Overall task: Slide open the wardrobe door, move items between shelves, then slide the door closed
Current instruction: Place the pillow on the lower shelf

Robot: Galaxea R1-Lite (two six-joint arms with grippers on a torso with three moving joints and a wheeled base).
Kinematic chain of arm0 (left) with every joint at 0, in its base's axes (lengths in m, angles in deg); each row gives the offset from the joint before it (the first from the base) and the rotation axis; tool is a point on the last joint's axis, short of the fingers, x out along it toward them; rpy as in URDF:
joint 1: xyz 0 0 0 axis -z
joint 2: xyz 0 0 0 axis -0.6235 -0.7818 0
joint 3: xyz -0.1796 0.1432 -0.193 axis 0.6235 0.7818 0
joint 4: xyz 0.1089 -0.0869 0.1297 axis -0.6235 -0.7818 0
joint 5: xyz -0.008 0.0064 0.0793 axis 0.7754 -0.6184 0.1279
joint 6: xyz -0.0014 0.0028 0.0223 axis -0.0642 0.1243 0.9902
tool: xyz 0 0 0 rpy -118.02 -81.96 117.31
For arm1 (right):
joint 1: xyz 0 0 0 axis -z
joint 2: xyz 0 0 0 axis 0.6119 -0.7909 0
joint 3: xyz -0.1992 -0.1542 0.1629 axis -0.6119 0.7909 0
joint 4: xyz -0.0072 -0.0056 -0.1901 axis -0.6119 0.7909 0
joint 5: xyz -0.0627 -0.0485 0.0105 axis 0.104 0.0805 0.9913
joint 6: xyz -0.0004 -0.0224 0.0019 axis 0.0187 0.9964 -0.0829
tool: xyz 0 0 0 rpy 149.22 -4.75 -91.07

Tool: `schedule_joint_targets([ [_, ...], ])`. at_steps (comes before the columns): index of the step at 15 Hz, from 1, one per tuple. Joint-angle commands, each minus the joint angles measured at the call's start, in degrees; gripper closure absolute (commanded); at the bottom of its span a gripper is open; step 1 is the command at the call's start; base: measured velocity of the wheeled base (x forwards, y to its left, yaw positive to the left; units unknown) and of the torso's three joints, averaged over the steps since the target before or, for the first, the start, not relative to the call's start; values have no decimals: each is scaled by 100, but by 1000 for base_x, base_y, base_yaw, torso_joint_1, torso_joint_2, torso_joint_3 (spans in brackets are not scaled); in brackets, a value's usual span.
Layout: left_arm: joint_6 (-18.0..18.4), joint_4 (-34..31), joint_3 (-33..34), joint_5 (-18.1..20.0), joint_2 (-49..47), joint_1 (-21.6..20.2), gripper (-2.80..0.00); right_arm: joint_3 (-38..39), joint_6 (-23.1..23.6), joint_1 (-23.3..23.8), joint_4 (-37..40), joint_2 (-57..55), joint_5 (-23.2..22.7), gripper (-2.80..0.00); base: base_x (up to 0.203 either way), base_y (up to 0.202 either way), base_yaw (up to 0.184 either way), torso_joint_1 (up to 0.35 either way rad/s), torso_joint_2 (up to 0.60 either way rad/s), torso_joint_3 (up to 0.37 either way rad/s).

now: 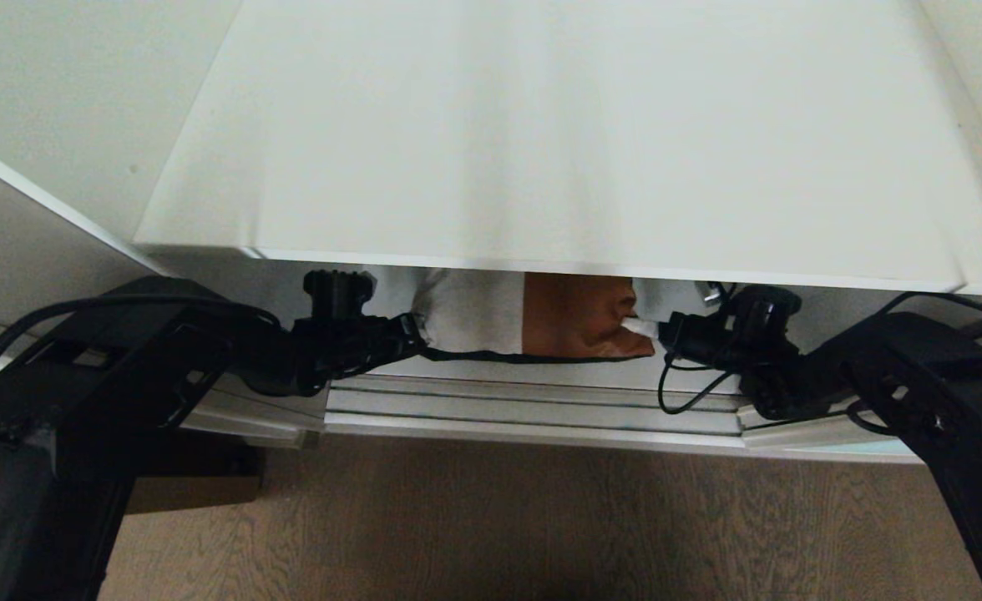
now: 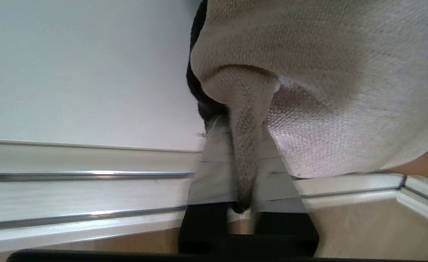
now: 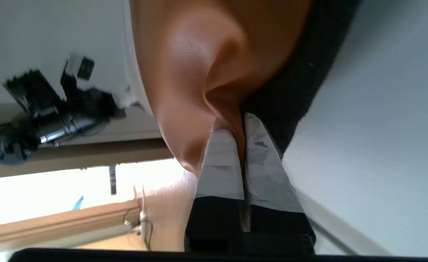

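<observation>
Head view: a white shelf fills the upper part, and beneath its front edge the patchwork cushion shows as an off-white panel beside a rust-orange one, with a thin black edge along the bottom. It lies with its long side running across, between the two arms. The left gripper sits at the cushion's off-white end and the right gripper at the orange end, so each arm is equally near its own corner. Below run the silver floor tracks of the wardrobe, then the wood-grain floor.

Left wrist view: the left gripper pinches a pulled-out fold of off-white weave between its pale fingers; the pinch looks narrow but the fabric is plainly clamped. The lower shelf board is just beside the cushion.

Right wrist view: the right gripper is clenched on a pucker of the orange panel, fingers nearly together, the black back beside it.

Judging by this, the cushion rests between both grips in the lower compartment; any coming move must carry both ends together, keeping it level.
</observation>
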Motion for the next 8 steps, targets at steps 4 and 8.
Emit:
schedule_joint_targets([
  [4, -55, 259, 72, 35, 31, 8, -280, 22, -2, -3, -100, -6, -23, -280, 0, 0, 0, 0, 0, 0],
  [8, -66, 696, 530, 94, 206, 8, -280, 265, 46, -16, -307, 26, -23, -280, 0, 0, 0, 0, 0, 0],
])
